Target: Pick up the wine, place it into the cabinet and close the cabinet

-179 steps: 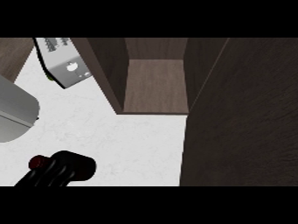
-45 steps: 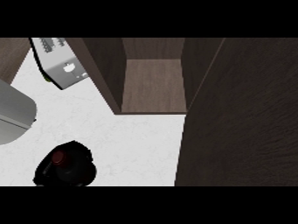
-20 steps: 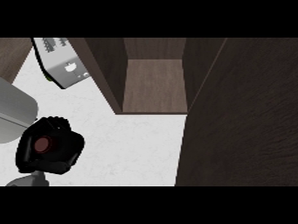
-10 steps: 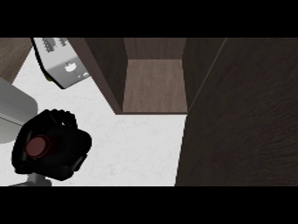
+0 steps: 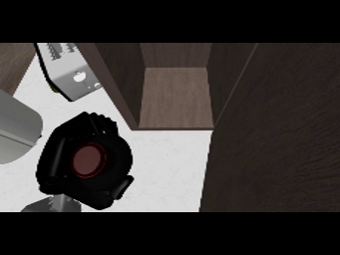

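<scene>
One hand [image 5: 62, 164] curled round the wine [image 5: 88, 160], bottle top toward the camera.

Robot hand [image 5: 62, 154] curled round wine [image 5: 88, 160], left of open cabinet [image 5: 176, 94].

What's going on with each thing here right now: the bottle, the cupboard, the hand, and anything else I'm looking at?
wine bottle: held above the white counter, seen end-on, not yet in the cabinet.
hand: black fingers curled round the bottle; which of the robot's hands cannot be told.
cabinet: open, nothing visible inside.
cabinet door: swung open, at the right.
grey appliance: standing left of the cabinet, untouched.
</scene>
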